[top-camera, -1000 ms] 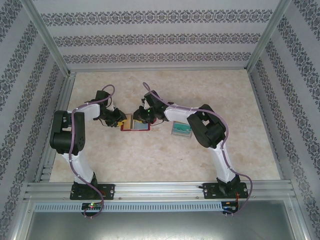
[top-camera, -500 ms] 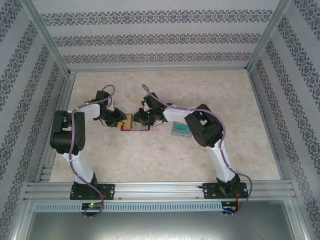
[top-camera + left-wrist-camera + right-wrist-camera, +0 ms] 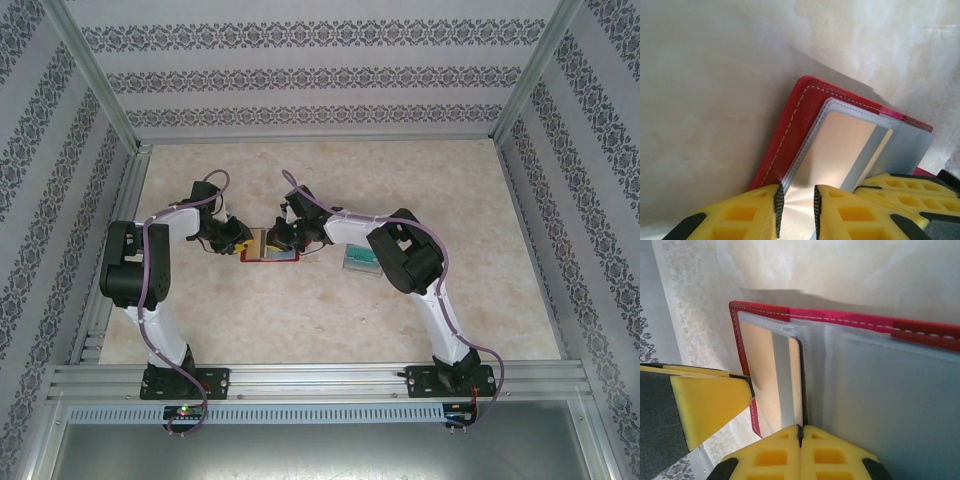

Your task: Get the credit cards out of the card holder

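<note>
Midway across the worktop (image 3: 250, 320), the left tool (image 3: 796, 202) is part open at the open red card holder's left pocket, while the right tool (image 3: 800, 429) is pinching shut at the beige card (image 3: 762, 375) edge.

The left gripper (image 3: 243, 247) and right gripper (image 3: 281, 240) flank the wallet (image 3: 272, 256), blocking both its sides. The table (image 3: 300, 320) is bare nearer and farther. A clear box with something teal in it lies beside the right arm (image 3: 400, 255).
</note>
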Robot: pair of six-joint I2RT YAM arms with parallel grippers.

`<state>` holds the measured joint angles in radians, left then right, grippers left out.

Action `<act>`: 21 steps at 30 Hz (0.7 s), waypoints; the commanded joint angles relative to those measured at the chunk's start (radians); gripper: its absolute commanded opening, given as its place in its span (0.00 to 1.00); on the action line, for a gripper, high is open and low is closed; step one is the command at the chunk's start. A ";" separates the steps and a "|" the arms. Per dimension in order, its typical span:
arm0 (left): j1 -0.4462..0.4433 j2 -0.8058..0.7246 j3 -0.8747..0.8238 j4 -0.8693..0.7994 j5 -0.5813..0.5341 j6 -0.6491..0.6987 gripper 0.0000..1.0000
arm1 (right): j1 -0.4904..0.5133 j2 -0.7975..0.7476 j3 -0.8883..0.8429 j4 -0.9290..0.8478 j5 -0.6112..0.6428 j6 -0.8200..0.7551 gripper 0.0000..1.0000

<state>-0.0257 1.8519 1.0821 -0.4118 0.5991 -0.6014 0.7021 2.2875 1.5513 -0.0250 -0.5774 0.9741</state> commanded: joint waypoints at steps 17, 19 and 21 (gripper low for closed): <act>-0.005 0.017 -0.010 -0.047 -0.038 0.020 0.26 | -0.042 -0.101 -0.132 0.092 0.007 -0.003 0.00; -0.005 0.019 -0.009 -0.045 -0.031 0.020 0.26 | -0.040 -0.098 -0.129 0.094 0.000 -0.006 0.00; -0.005 0.022 -0.006 -0.045 -0.027 0.020 0.24 | -0.036 -0.087 -0.110 0.080 -0.006 -0.011 0.02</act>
<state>-0.0261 1.8515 1.0821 -0.4126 0.5938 -0.6014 0.6674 2.2242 1.4357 0.0547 -0.5774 0.9730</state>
